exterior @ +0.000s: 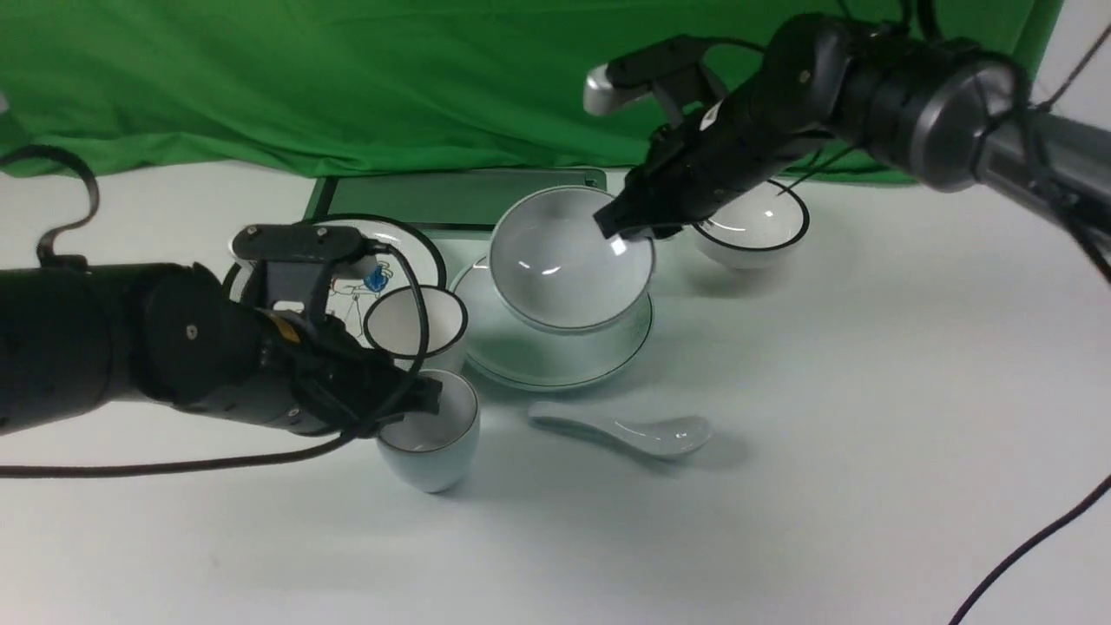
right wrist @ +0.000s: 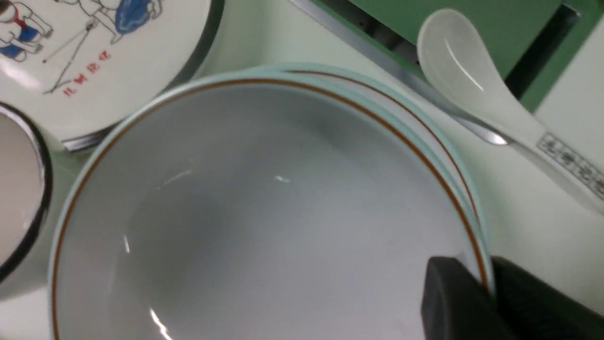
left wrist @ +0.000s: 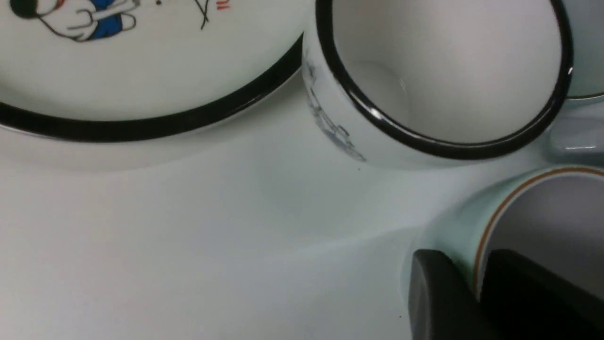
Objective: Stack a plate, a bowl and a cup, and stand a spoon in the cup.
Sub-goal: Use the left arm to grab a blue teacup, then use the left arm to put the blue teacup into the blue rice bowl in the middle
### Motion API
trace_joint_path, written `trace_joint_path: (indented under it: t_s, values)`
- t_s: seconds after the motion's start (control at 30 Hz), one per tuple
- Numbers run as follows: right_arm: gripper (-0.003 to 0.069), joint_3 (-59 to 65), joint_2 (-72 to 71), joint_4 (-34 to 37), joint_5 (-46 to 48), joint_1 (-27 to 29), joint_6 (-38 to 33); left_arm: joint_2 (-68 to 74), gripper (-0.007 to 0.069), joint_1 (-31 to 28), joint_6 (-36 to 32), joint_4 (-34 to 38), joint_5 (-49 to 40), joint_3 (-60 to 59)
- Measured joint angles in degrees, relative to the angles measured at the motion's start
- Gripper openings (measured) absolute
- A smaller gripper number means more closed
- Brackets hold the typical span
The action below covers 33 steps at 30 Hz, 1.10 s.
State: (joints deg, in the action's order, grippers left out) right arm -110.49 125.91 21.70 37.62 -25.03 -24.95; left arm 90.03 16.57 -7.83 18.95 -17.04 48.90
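**While the bowl (exterior: pixel 568 260) hangs over the plate (exterior: pixel 521 360), the left jaws are closing on the cup (exterior: pixel 438 447)**

Since the right jaws pinch the bowl's far rim, the bowl hangs tilted over the plate, its mouth leaning toward the robot. Probably it must be levelled and lowered straight down. Beside the plate's near left edge, the left jaws are closing on the rim of the cup. The spoon (exterior: pixel 629 431) lies on the table (exterior: pixel 825 434) before the plate, crosswise.

A cartoon-printed plate (exterior: pixel 404 252) and black-rimmed cup (exterior: pixel 415 323) sit left of centre on a white table (exterior: pixel 781 477), a black-rimmed small bowl (exterior: pixel 764 227) upper right, a green tray (exterior: pixel 451 198) and green backdrop (exterior: pixel 347 78) behind, a print-handled spoon (right wrist: pixel 476 94) across the tray's edge.
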Motion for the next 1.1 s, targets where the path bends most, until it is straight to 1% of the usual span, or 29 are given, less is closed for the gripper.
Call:
trace_joint_path:
  t_s: [0.1, 0.27, 0.43, 0.53, 0.63, 0.73, 0.83, 0.97, 1.03, 1.1]
  values:
    - [0.0080, -2.57, 3.58, 0.01, -0.19, -0.20, 0.78, 0.18, 0.0045, 0.00, -0.40, 0.00, 0.13, 0.05]
    - [0.0080, -3.19, 6.11, -0.52, 0.12, -0.20, 1.13, 0.32, 0.0015, 0.00, -1.06, 0.00, 0.08, 0.07]
    - [0.0125, -3.35, 6.25, -0.35, 0.40, -0.15, 1.26, -0.13, 0.0001, 0.00, -1.67, 0.00, -0.20, 0.07]
    - [0.0218, -3.58, 6.71, -0.19, 0.45, -0.15, 1.26, -2.51, 0.0000, 0.00, -1.89, 0.72, -0.98, 0.29]
    - [0.0312, -4.56, 6.75, -0.08, 2.11, -0.11, 1.26, -4.68, 0.0000, 0.00, -3.36, 2.19, -3.86, 2.47]
    - [0.0388, -6.39, 5.61, -0.55, 5.13, 0.02, 1.26, -5.04, 0.0000, 0.00, -5.13, 3.40, -8.76, 8.30]
    - [0.0424, -8.68, 2.95, -3.74, 8.85, -0.02, 1.26, -2.38, 0.0000, 0.00, -5.85, 3.40, -12.31, 16.42]
    - [0.0417, -9.91, -2.57, -12.53, 9.49, 0.11, 3.08, 6.42, 0.0000, 0.00, -5.98, 2.30, -13.80, 29.40]
    - [0.0407, -10.22, -3.93, -15.11, 9.67, 0.80, 4.82, 12.10, 0.0000, 0.00, -5.98, 1.49, -14.72, 35.45]
    - [0.0399, -10.22, -4.50, -16.26, 11.36, 1.90, 6.31, 16.68, 0.0000, 0.00, -5.98, 0.60, -16.17, 40.42]
